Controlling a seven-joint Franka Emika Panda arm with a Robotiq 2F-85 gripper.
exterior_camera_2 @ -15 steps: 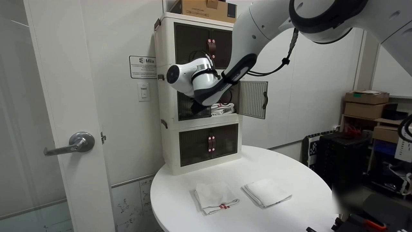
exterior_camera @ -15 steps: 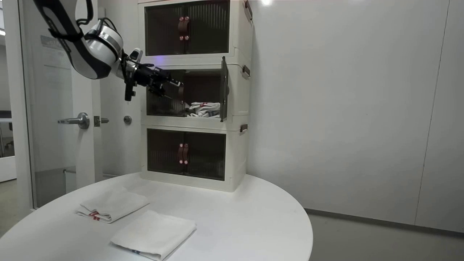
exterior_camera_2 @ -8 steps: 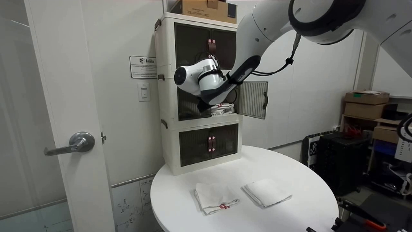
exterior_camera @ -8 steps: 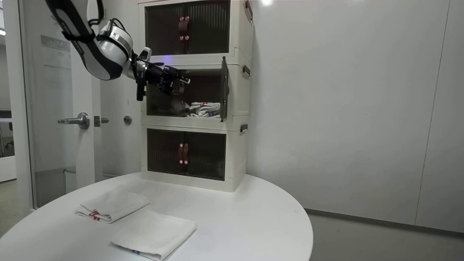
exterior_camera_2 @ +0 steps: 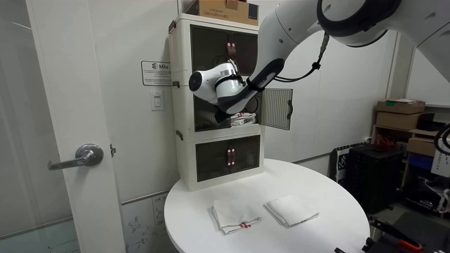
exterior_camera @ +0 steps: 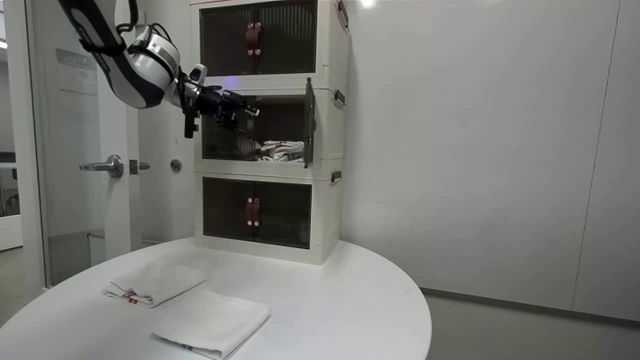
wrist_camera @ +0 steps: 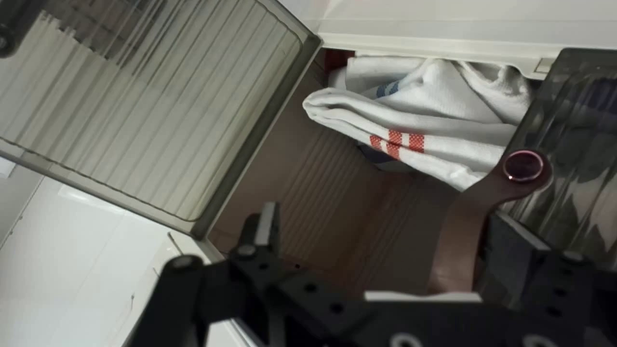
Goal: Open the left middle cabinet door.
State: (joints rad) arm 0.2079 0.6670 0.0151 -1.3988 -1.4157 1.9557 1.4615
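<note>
The left middle cabinet door, a dark see-through panel, looks closed in both exterior views [exterior_camera: 220, 145] [exterior_camera_2: 205, 117]. In the wrist view the door [wrist_camera: 578, 120] is at the right, with its brown strap handle [wrist_camera: 458, 231] curving down from a round stud. My gripper [wrist_camera: 393, 233] is open. The strap lies between its fingers in that view, close to the right one; I cannot tell if they touch. In an exterior view my gripper [exterior_camera: 249, 119] is in front of the middle tier, near the door's inner edge. The gripper is hidden behind the arm in an exterior view.
The right middle door [exterior_camera: 310, 122] stands open, also in the wrist view [wrist_camera: 159, 115]. Folded white towels [wrist_camera: 429, 111] lie inside the middle tier. Two folded cloths [exterior_camera: 155, 282] [exterior_camera: 215, 322] lie on the round table [exterior_camera: 350, 300]. A cardboard box [exterior_camera_2: 225, 12] sits atop the cabinet.
The arm and gripper have moved right in an exterior view, toward the middle of the cabinet, then back slightly left. The cabinet doors and towels have not visibly moved.
</note>
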